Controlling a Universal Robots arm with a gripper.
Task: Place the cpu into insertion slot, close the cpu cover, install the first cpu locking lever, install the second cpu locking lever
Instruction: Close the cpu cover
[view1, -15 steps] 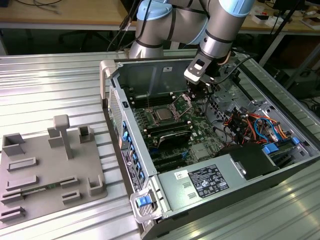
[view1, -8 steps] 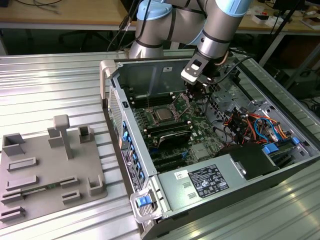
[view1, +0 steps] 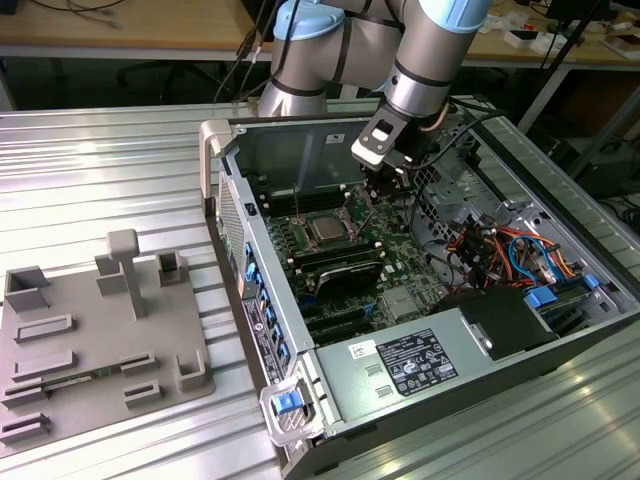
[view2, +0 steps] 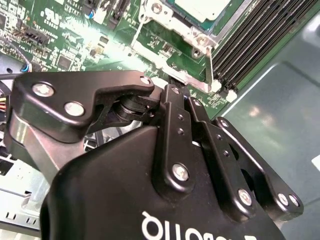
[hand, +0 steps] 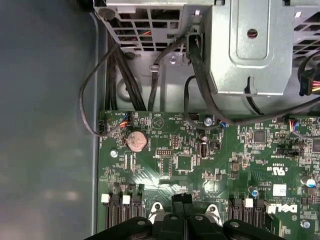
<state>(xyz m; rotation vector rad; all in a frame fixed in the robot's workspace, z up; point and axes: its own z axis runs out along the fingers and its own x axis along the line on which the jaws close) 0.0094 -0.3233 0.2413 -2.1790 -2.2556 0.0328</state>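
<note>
Right beside cpu cover (view2: 192, 32), closed tool (view2: 181, 94)

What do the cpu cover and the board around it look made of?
The cpu cover looks like bare stamped metal: silvery, with bright glints. The board looks like green-coated circuit laminate, glossy, with fine printed traces. The exact materials cannot be told from the look alone.

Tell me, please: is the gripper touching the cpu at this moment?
Apart. In the second wrist view the gripper sits beside a silver lever, and green board and the cpu cover's rim lie between it and the cpu.
</note>
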